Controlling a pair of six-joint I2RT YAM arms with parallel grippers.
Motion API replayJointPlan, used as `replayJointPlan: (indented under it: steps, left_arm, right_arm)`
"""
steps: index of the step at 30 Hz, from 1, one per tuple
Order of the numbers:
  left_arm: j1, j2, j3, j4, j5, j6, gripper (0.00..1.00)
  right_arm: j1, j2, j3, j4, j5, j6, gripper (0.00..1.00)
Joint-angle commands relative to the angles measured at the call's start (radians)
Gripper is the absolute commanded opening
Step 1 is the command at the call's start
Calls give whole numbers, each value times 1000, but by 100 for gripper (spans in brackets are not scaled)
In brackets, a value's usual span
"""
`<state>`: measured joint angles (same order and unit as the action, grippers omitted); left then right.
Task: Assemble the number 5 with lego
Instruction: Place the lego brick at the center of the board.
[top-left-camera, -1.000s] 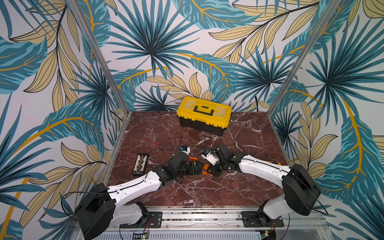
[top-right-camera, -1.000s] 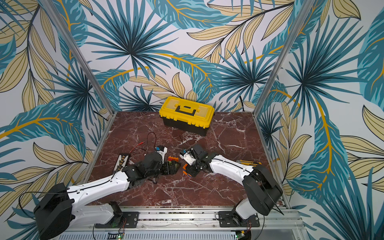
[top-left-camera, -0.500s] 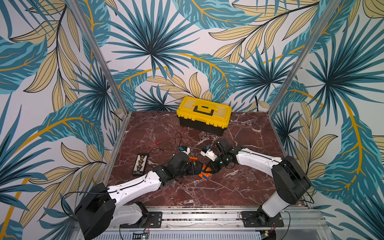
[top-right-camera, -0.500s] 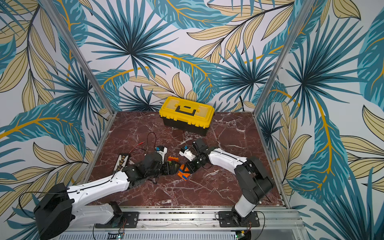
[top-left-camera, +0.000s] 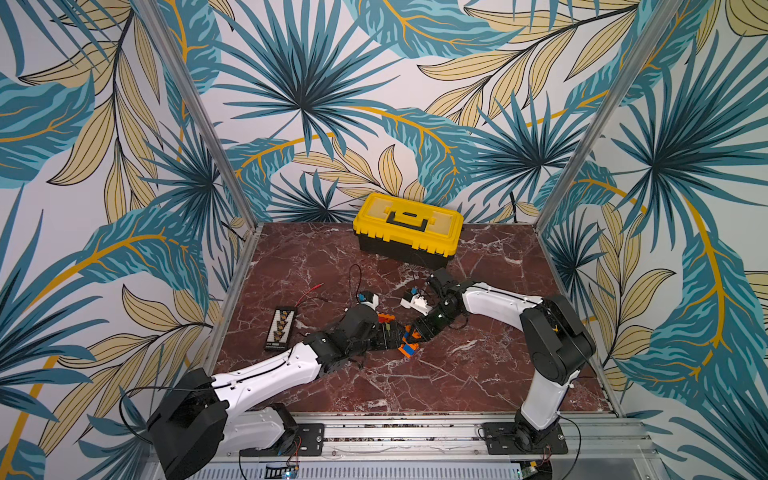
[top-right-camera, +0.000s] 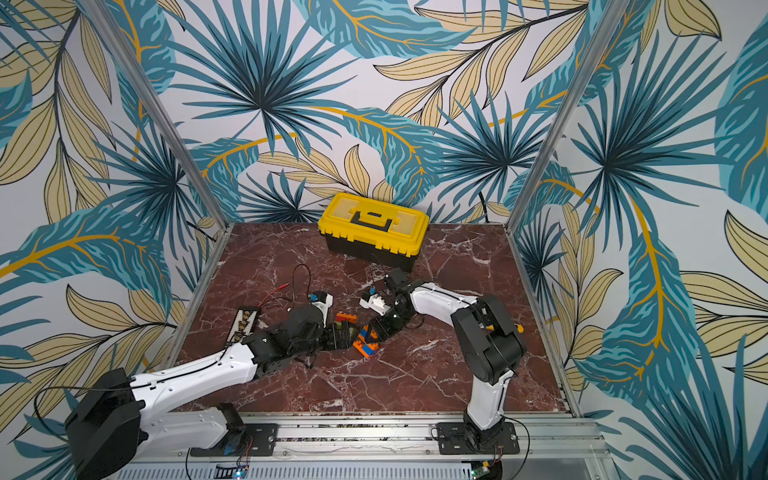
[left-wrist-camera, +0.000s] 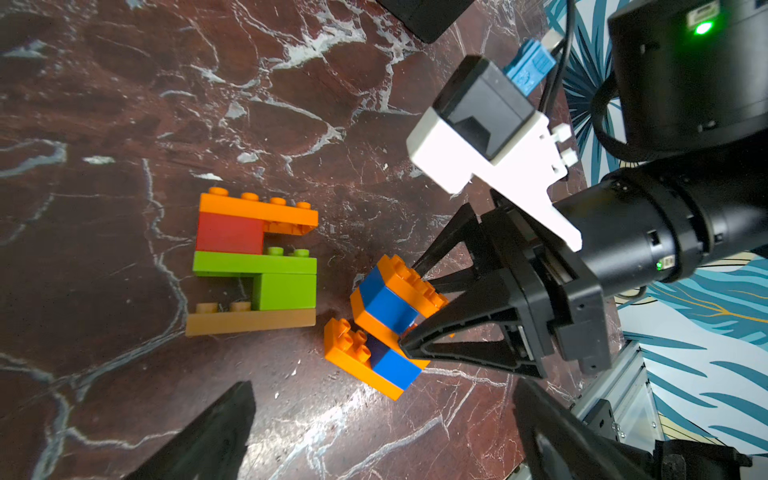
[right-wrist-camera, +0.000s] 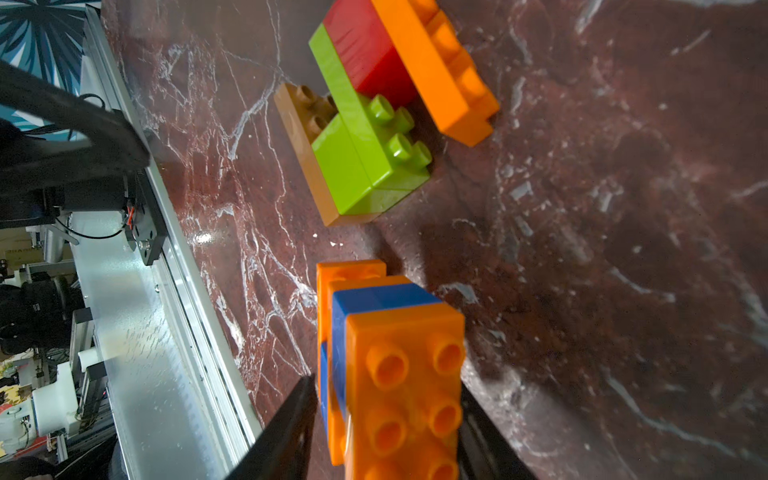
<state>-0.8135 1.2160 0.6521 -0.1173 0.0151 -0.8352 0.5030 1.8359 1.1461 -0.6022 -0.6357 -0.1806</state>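
Near the middle of the bench (top-left-camera: 457, 374): two lego stacks, just beside each other, small gap between, no contact visible.

Mixed stack (left-wrist-camera: 253, 266): flat on its side, studs pointing sideways along the bench. Layers in order: long orange, short red, long lime green, short lime green, long tan. Red at one end, short green at the opposite end. Reads as a blocky 5 outline in the left wrist view.

Orange-and-blue stack (left-wrist-camera: 386, 307): tilted, lower end down on the bench, upper end raised. Three long orange bricks with two short blue ones sandwiched between. Sits on the front-right side of the mixed stack in both top views, between the two arms.

Right end effector (left-wrist-camera: 409, 305): jaws partly apart, one finger on either side of the raised end of the orange-and-blue stack, fingertips right up against the bricks. Cannot tell whether clamping or only flanking.

Left end effector (left-wrist-camera: 383, 384): spread wide, nothing between the fingers, low over the bench, facing both stacks, reaching in from the front-left corner.

Elsewhere: yellow-and-black toolbox (top-left-camera: 407, 228), lid shut, at the back edge. Black strip with pale markings (top-left-camera: 282, 328) lying flat near the left edge, well apart from the lego.
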Motion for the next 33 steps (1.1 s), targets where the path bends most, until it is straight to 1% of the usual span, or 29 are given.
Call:
replayJointPlan:
  steps: [1,7,11,15,17,20,22,25,27,30,32,33]
  left_arm:
    - [2,-16,-11,-11,-16,-1,100]
    - [3,-14,-6,-11,-12,1,100]
    - [2,-19,-5,-15,-16,8,100]
    - [2,-29,-3,-27,-30,17,100]
    - [2,-36,-2,-32,-36,24,100]
    - [9,-51,1,-47,-58,44,100]
    - [14,-68,6,-70,-82,63,100]
    - [26,-113,7,-105,-167,106,100]
    - [39,-158,4,-128,-250,155,100]
    - [69,-227,4,-181,-400,238,100]
    - [100,-267,-8,-184,-505,291,100]
    - [118,-286,-16,-179,-566,317,100]
  right_arm:
    - [-7,11,24,-41,16,-23,56]
    - [-12,18,32,-45,51,-19,58]
    - [-13,-4,18,-26,88,-6,59]
    - [-14,-59,-9,16,125,13,60]
    - [-14,-92,-13,22,168,31,61]
    - [-15,-189,-43,70,257,93,66]
    - [-16,-293,-106,156,338,146,72]
    - [-17,-505,-251,333,554,227,85]
    - [-19,-660,-357,452,759,278,92]
    - [-25,-846,-502,550,1087,326,99]
    - [-35,-927,-578,589,1247,322,99]
    - [-48,-951,-611,608,1301,314,99]
